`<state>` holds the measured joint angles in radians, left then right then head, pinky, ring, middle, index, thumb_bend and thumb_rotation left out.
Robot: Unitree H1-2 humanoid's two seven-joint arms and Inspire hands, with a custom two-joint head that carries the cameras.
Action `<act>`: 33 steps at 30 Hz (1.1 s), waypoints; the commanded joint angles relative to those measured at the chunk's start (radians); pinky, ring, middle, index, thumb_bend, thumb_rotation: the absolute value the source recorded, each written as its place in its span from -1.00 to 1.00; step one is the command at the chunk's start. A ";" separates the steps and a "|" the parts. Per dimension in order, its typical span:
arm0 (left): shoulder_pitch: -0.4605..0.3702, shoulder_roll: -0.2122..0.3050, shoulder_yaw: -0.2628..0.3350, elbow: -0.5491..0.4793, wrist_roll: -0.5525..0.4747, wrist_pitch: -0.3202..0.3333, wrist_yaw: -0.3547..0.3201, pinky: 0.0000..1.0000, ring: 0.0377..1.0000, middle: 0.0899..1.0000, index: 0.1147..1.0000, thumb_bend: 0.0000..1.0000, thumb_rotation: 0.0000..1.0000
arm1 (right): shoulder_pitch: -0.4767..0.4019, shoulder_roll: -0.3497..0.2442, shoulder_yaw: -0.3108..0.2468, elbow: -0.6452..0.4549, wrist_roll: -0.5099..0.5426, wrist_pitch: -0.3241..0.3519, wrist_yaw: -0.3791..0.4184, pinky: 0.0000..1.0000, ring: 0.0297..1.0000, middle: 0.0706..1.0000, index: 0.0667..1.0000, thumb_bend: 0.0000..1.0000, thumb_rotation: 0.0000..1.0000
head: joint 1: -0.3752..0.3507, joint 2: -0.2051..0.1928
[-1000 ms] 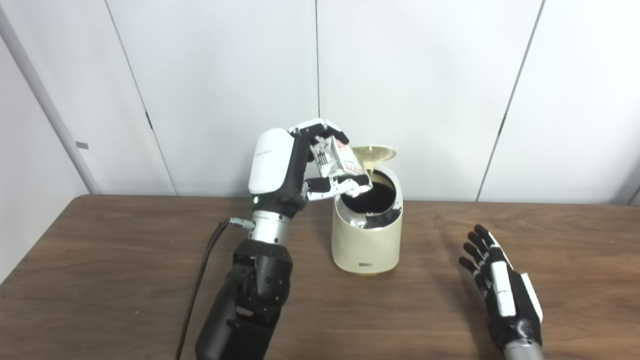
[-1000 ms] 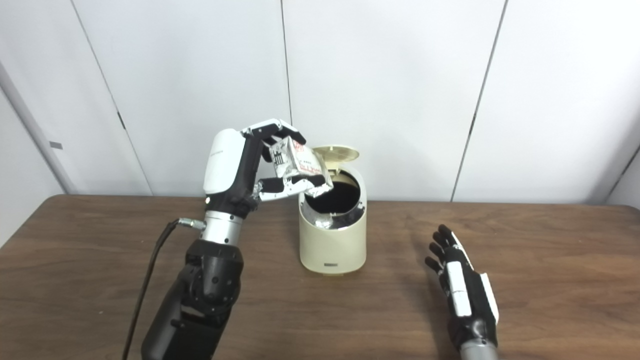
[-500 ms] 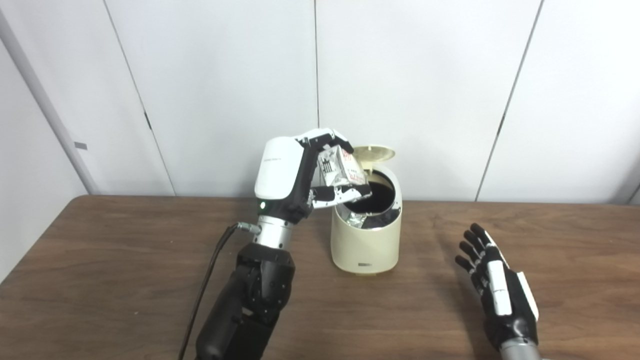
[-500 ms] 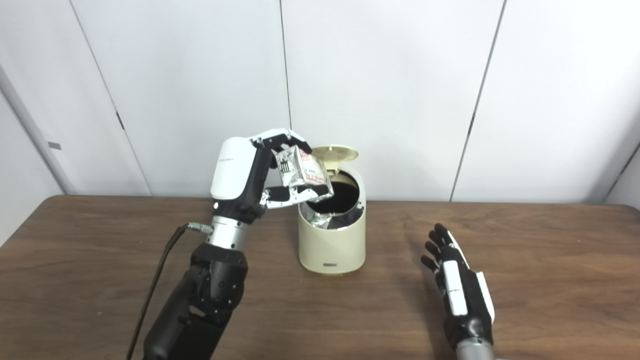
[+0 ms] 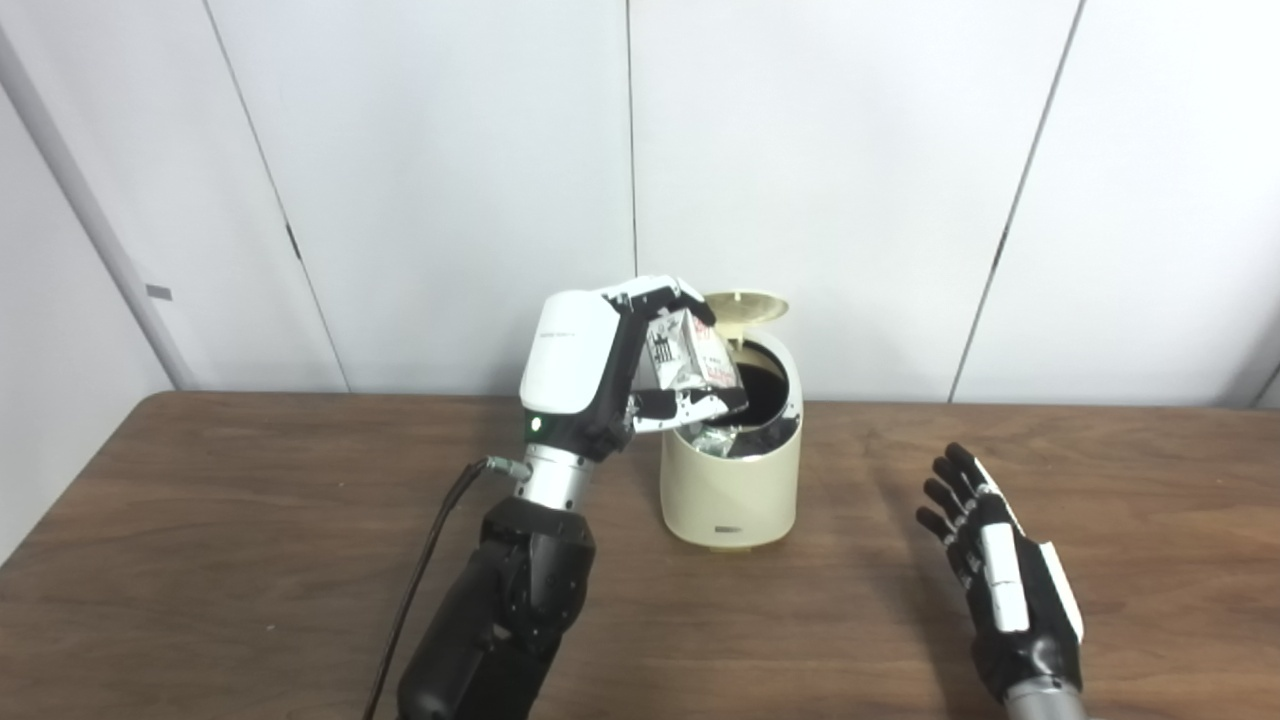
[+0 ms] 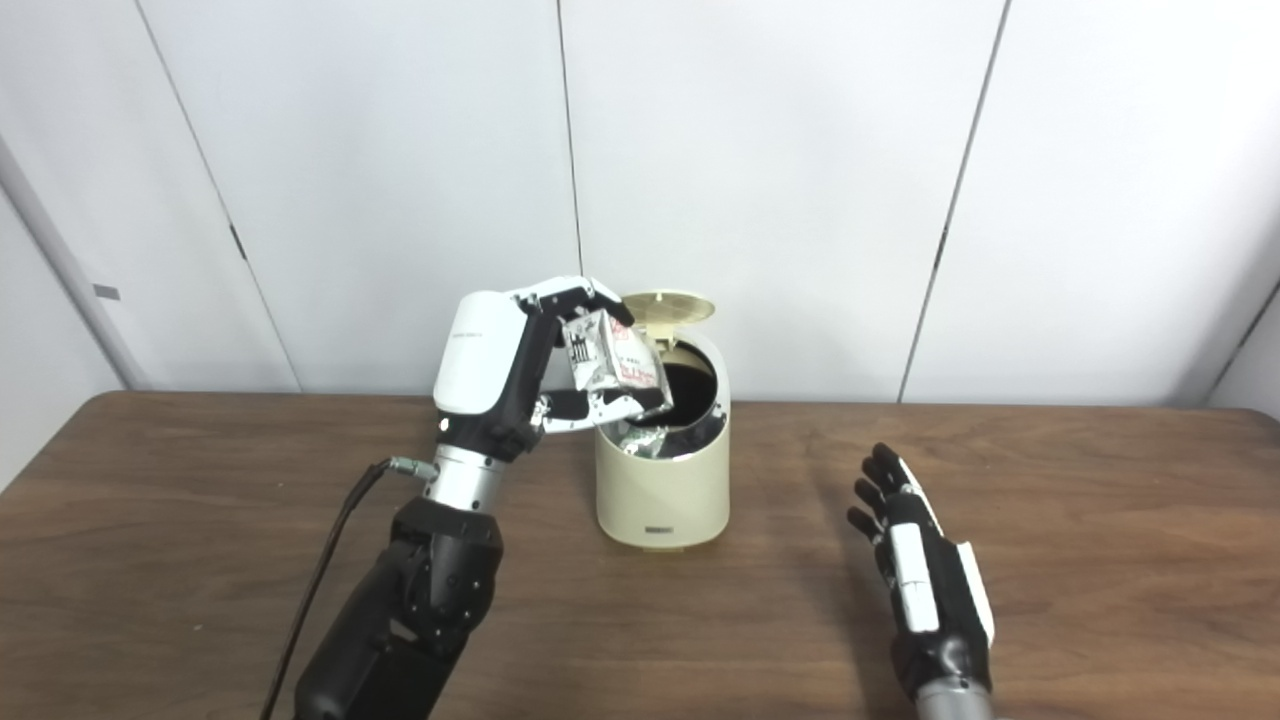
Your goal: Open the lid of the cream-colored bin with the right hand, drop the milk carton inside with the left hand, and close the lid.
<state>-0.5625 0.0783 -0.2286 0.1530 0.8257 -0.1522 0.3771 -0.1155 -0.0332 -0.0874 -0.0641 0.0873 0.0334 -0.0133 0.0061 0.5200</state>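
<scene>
- Since the earlier frame, left hand [image 5: 610, 370] is carrying the milk carton [image 5: 688, 352] closer over the bin [image 5: 730, 470] opening, fingers clamped around it.
- Lid [image 5: 745, 306] is standing raised.
- Right hand [image 5: 1000, 585] is resting apart, fingers spread, holding nothing.

A brown wood-grain table [image 5: 200, 560] spans the foreground. Behind it stands a wall of white panels [image 5: 830, 150] divided by thin dark seams.

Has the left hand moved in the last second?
Yes. The left hand with the milk carton has shifted right, toward the bin; the carton now hangs over its open mouth.
</scene>
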 commanded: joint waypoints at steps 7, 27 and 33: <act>-0.051 -0.001 -0.005 0.013 -0.010 -0.057 0.048 -0.26 -0.20 0.01 -0.16 -0.06 -1.00 | -0.017 -0.013 -0.001 -0.036 0.010 -0.030 0.008 0.76 0.85 0.85 0.85 0.26 0.82 | -0.004 0.005; -0.044 0.016 -0.024 -0.013 0.030 0.004 -0.004 -0.38 -0.19 0.04 -0.08 -0.06 -1.00 | -0.003 -0.011 0.005 -0.049 0.000 -0.016 0.001 0.66 0.80 0.82 0.82 0.31 0.82 | -0.004 0.006; -0.034 0.027 -0.041 -0.078 0.078 0.076 -0.071 0.11 0.24 0.22 0.00 0.46 -0.96 | -0.008 -0.007 0.003 -0.046 0.005 -0.017 -0.002 0.64 0.79 0.80 0.81 0.35 0.78 | -0.006 0.007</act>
<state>-0.5641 0.0963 -0.2691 0.1238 0.8889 -0.0877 0.3122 -0.0994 -0.0462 -0.0827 -0.0742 0.0906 0.0358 -0.0141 0.0000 0.5262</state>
